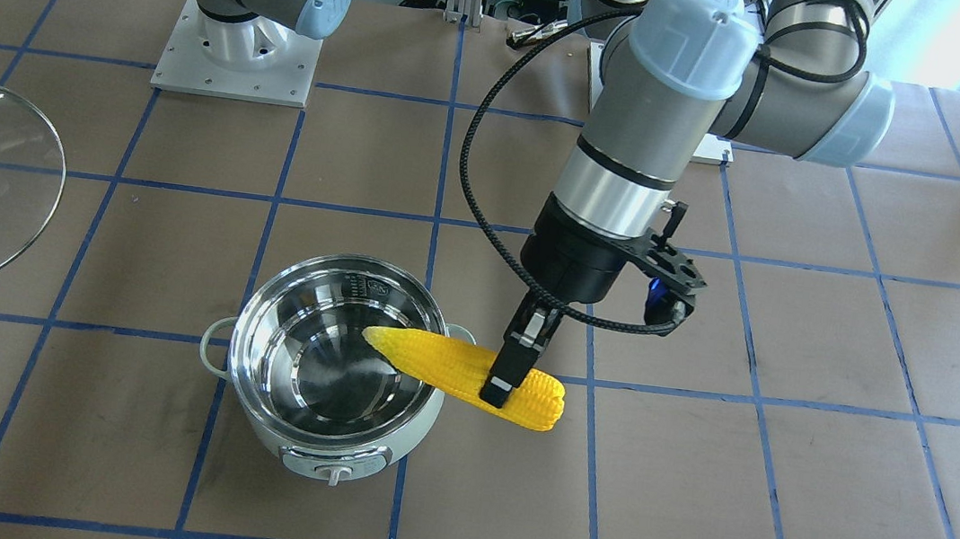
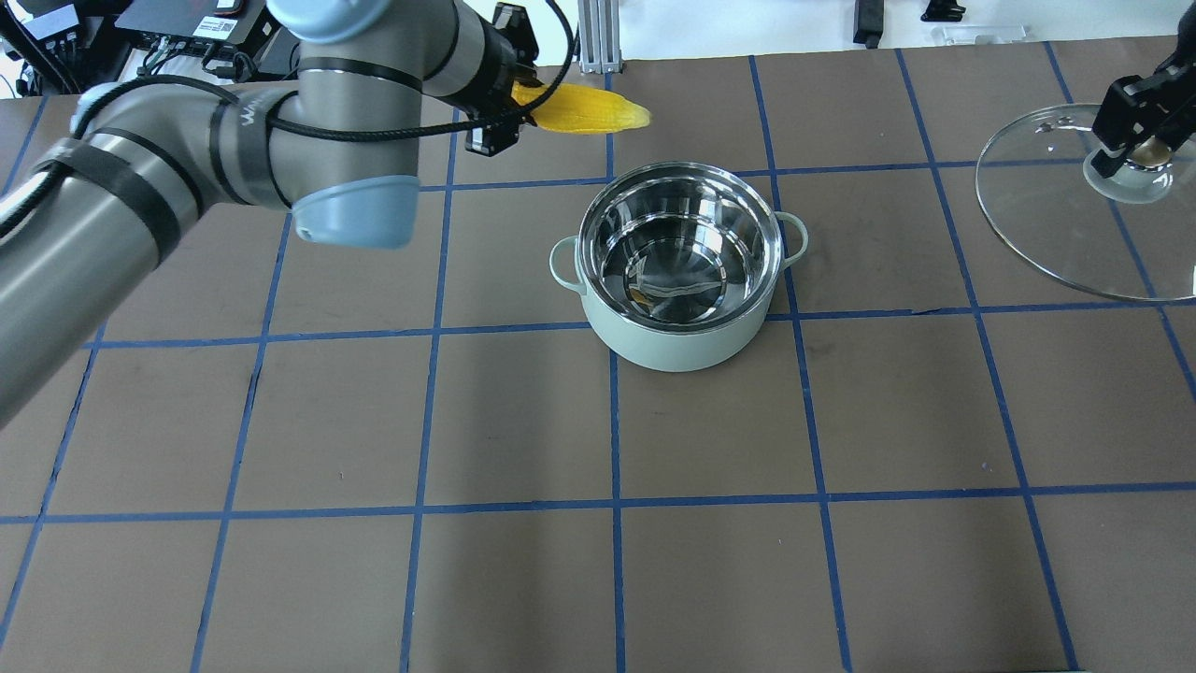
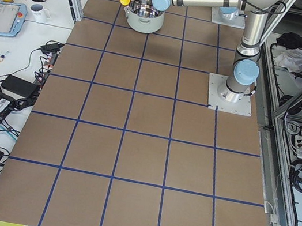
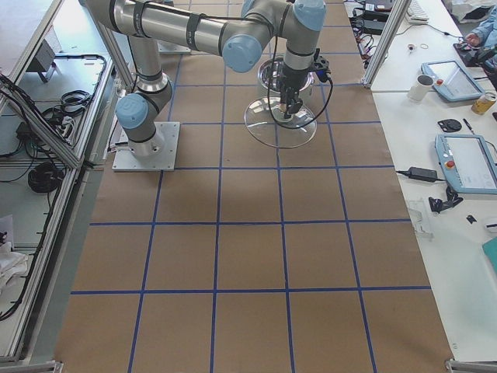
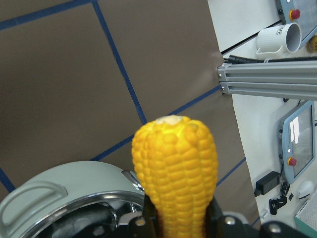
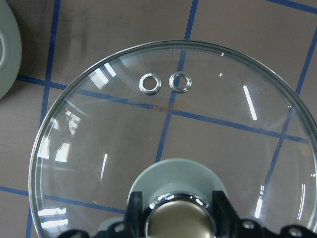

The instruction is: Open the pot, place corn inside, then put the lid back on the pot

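Observation:
The mint-green pot (image 1: pixel 266 444) stands open mid-table, its steel inside bare; it also shows in the overhead view (image 2: pixel 682 350). My left gripper (image 1: pixel 508 377) is shut on the yellow corn (image 1: pixel 451 366) near its thick end. It holds the corn roughly level above the pot's rim, pointed tip short of the opening. The left wrist view shows the corn (image 5: pixel 173 168) above the pot's rim (image 5: pixel 64 193). My right gripper (image 2: pixel 1135 150) is shut on the knob of the clear glass lid (image 2: pixel 1056 234), held off to the pot's side. The lid also shows in the right wrist view (image 6: pixel 124 148).
Both arm bases (image 1: pixel 238 52) stand on the table's robot side. An aluminium post (image 2: pixel 593 37) stands at the far edge. A side desk with a white mug (image 5: pixel 277 39) and tablets lies past the table edge. Brown table with blue tape grid (image 2: pixel 617 505).

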